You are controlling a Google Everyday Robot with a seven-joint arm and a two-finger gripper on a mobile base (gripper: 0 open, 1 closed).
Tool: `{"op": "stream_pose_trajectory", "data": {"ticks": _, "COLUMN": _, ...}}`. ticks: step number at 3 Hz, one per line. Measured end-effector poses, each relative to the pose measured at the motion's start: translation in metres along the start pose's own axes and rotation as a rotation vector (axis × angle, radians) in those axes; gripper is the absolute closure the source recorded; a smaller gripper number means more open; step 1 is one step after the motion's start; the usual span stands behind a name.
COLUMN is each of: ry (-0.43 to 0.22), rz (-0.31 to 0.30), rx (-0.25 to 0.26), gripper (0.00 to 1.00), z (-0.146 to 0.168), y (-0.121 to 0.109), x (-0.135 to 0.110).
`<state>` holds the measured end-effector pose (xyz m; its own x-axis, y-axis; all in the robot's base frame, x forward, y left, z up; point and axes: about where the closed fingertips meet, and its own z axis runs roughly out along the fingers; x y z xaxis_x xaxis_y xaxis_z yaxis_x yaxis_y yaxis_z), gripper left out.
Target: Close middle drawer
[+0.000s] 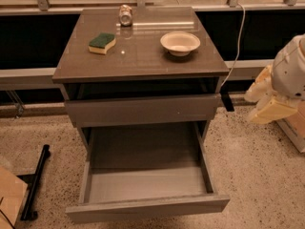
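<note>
Closing not yet started, by our judgement: the middle drawer (147,206) sits pulled far out toward the near side, box empty. The gripper (268,108) hangs right of the cabinet (143,56), apart from it. It is partly open.

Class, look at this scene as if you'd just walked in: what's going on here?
A one-armed robot has the job of closing the middle drawer, which stands pulled far out of the cabinet. The gripper hangs off to the cabinet's right, well apart from the drawer, so the push has not begun. On top sit a sponge, a can and a bowl.
</note>
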<state>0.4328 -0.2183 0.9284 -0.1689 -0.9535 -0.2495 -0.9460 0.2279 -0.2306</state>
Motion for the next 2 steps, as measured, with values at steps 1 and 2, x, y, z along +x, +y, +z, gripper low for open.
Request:
{"op": "stream_pose_trajectory", "data": {"ticks": 1, "ry": -0.058, "rz": 0.015, "rx": -0.023, "gripper": 0.8, "z": 0.043, "y": 0.012, "x": 0.022}}
{"op": "stream_pose_trajectory", "data": {"ticks": 2, "ry": -0.068, "rz": 0.086, "rx": -0.02, "gripper": 1.0, "z": 0.097, "y": 0.019, "x": 0.052}}
